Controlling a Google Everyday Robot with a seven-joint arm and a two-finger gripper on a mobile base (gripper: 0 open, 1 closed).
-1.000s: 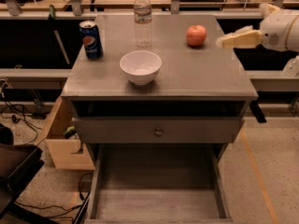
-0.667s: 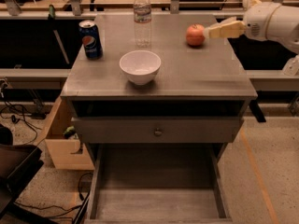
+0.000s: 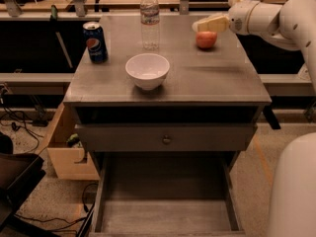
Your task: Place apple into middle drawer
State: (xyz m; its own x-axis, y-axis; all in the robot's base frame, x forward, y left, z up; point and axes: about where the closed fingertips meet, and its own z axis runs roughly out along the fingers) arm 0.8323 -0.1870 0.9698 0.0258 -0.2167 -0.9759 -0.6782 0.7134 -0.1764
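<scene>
- Gripper (image 3: 200, 24) has shifted left since the earlier frames: it was right of the apple (image 3: 206, 39) and is now just above and behind it, reaching in from the right.
- Grip open or clenched: open. Contact with the apple: cannot tell.
- Apple sits on the cabinet top (image 3: 217, 78), back right, same spot as before.
- Middle drawer (image 3: 165, 216) stands pulled out below, well apart from the apple.
- White bowl (image 3: 147, 70) front centre, Pepsi can (image 3: 95, 42) left, water bottle (image 3: 149, 19) at back.
</scene>
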